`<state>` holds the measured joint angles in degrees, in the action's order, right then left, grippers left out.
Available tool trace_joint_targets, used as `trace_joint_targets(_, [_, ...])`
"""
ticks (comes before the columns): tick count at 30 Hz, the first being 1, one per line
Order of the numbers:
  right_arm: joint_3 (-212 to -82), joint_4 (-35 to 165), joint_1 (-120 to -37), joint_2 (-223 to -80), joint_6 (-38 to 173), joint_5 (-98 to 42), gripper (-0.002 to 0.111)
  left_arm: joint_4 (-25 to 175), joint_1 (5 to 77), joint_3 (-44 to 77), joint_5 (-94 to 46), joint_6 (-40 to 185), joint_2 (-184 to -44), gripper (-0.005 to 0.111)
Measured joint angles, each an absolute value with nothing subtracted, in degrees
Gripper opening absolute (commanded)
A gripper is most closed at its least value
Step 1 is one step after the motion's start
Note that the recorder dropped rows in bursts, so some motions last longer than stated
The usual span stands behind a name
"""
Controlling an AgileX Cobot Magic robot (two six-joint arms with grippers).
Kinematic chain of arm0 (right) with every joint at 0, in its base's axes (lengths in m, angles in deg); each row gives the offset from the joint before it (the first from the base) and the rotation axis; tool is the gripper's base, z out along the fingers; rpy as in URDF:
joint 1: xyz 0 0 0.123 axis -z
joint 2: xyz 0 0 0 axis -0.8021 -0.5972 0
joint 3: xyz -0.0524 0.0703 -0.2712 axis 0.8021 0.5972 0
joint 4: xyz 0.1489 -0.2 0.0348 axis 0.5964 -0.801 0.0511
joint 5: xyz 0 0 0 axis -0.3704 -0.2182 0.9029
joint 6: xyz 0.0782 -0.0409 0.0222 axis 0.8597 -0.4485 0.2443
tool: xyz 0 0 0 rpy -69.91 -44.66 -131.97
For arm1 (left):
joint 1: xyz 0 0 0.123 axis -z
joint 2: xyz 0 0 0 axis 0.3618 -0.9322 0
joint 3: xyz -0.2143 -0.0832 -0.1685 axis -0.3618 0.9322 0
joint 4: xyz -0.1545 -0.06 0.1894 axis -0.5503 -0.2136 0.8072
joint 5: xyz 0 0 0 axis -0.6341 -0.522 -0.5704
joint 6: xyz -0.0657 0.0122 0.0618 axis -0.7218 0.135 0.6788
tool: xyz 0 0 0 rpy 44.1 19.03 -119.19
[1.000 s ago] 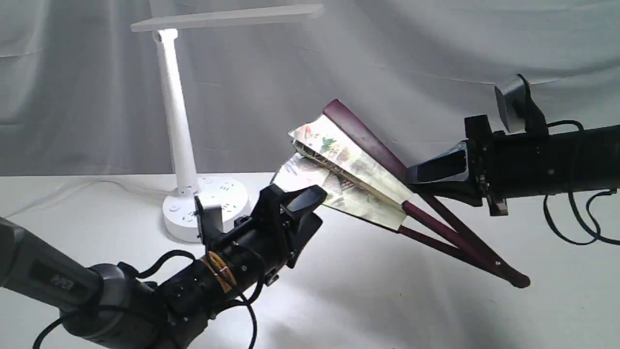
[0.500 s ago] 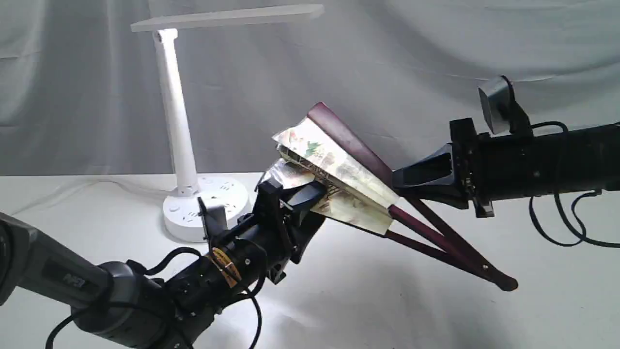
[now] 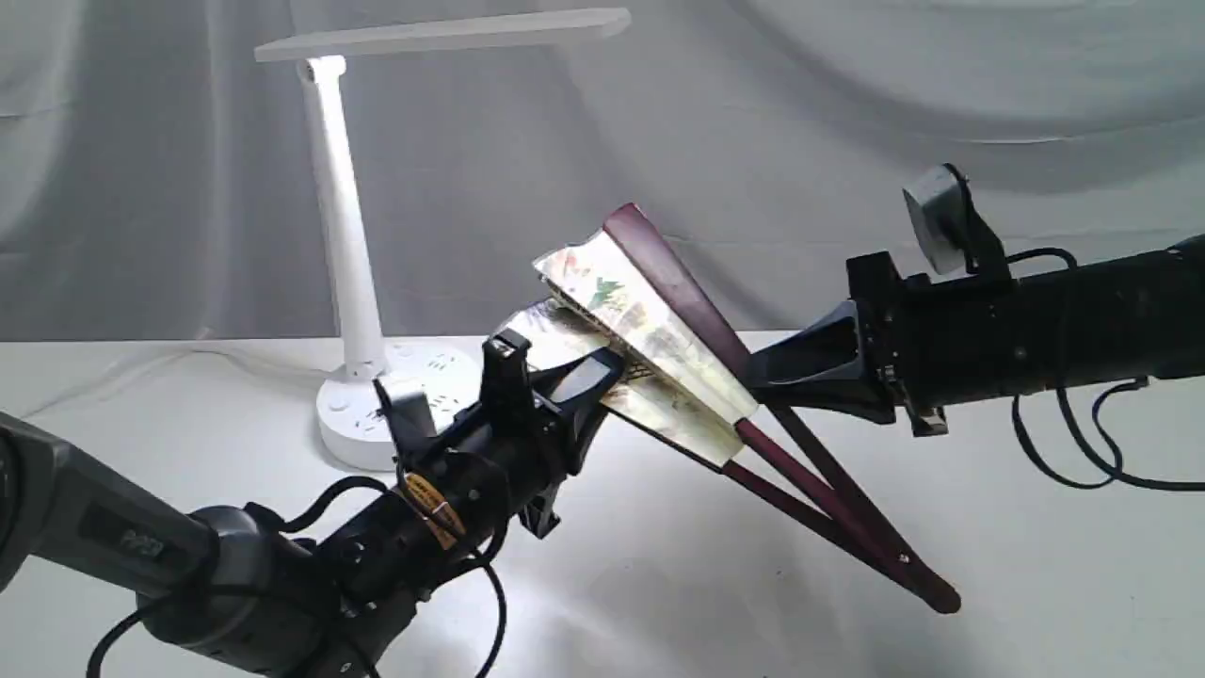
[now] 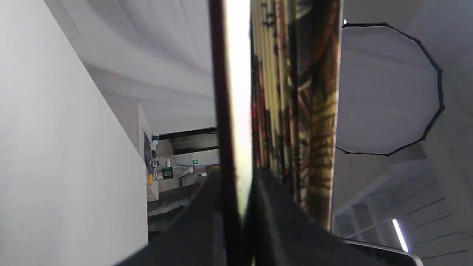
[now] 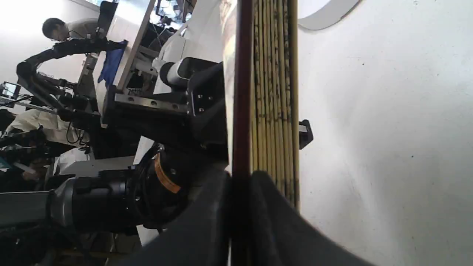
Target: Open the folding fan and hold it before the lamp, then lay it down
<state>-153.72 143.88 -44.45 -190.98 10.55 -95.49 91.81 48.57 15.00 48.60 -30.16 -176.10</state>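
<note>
My 2 claws share the folding fan [image 3: 650, 348] above the surface [image 3: 659, 603], to the right of the lamp [image 3: 344, 235] in the exterior view. The left claw [image 3: 555, 369] is pinched shut on the lower outer rib at the leaf, and the right claw [image 3: 761, 372] is clamped on the upper maroon rib. I judge they grip opposite ribs so that parting the arms spreads the pleats, now only partly fanned, with the pivot end tilted down toward the surface. No container shows in any view.

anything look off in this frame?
Nothing spilled or damaged. The folding fan is tilted in mid-air and only partly open, with its pleats in two bunches. The left hand and right hand each pinch an outer rib. The lamp stands upright.
</note>
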Motion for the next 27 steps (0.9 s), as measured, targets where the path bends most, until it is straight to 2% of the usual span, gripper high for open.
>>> trace_joint_targets(5, [-153.7,143.9,-44.5,-191.0,11.0,-95.6,0.002,92.6,48.6,15.0,48.5,-34.2,-176.1,0.0])
trace_joint_targets(11, [-153.7,143.2,-44.5,-191.0,12.1,-95.8,0.031,94.9,48.3,15.0,48.0,-37.6,-176.1,0.0])
trace_joint_targets(14, [-153.7,143.0,-44.5,-191.0,12.2,-96.1,0.039,97.1,48.4,15.0,47.8,-38.5,-176.1,0.0])
trace_joint_targets(27, [-153.7,142.7,-44.5,-191.1,12.6,-94.5,0.041,112.0,47.1,15.0,46.7,-38.7,-173.3,0.0])
